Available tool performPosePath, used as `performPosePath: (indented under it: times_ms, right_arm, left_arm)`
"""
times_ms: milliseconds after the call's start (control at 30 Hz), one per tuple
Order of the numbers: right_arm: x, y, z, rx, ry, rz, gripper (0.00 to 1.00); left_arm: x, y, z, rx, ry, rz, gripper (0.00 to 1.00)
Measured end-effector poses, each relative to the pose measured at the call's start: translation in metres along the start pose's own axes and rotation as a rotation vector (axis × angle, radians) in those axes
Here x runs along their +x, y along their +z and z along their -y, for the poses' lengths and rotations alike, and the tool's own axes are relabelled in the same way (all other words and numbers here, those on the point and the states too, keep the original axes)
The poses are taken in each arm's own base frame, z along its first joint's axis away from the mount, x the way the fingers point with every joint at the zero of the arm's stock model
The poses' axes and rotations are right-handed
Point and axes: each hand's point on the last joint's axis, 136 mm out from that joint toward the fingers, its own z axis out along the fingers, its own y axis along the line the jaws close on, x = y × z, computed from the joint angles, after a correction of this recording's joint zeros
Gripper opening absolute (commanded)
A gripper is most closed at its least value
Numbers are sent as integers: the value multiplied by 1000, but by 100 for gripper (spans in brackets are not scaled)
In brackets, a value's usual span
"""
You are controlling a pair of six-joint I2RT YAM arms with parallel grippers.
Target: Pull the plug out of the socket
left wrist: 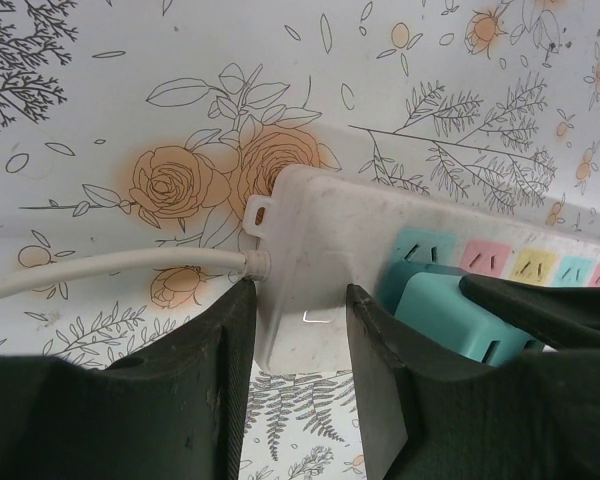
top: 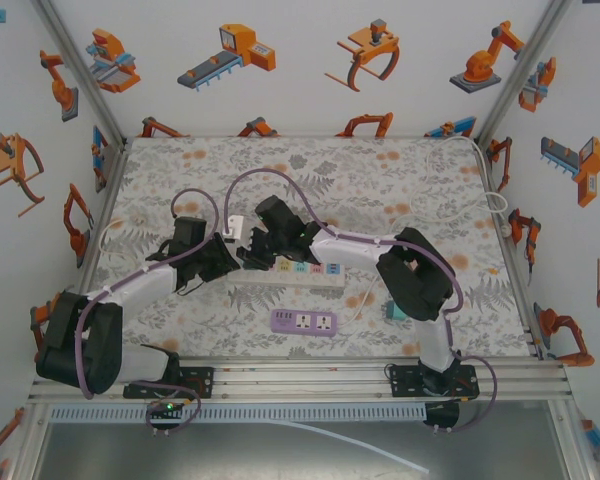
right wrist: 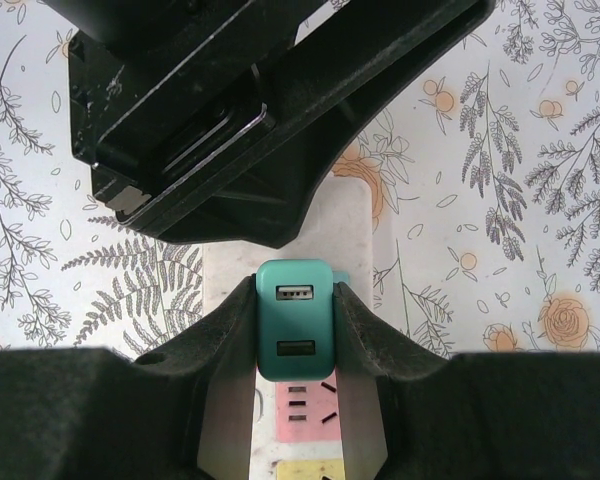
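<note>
— How are the arms set?
— Both reach to the middle of the floral worktop (top: 380,180), wrists meeting. The left gripper (left wrist: 300,300) pinches the cable end of the long white plastic power strip (left wrist: 330,220).
— And the right?
— Elbow raised, forearm stretched leftward. The right gripper (right wrist: 293,300) clamps the boxy teal plug (right wrist: 293,325), which sits at that strip's cable end.

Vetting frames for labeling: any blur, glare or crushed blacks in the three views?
Top external: even light, sharp, only soft shadows. Left wrist: power strip crisp, its white top slightly washed out; fingers nearly featureless black. Right wrist: teal plug sharp, ports legible; left gripper above it dark with one bright edge glint.
</note>
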Motion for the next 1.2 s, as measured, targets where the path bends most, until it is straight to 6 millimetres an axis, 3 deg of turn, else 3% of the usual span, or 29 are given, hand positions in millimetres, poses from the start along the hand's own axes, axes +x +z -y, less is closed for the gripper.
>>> performPosePath:
  times_ms: [467,833,1067,1200]
  right_arm:
    - [-1,-6,0,23,2,10,17]
    - [-30,-46,6,110,-4,103,17]
    - [-23,-69,20,193,175,102,17]
    - [-29,-104,40,288,338,154,17]
  left_arm:
    - [0,-5,-3,-26,4,8,42]
    - [3,-17,-8,-51,14,4,44]
    - [-19,-66,32,132,69,158,45]
    - [-29,-103,65,298,154,250,51]
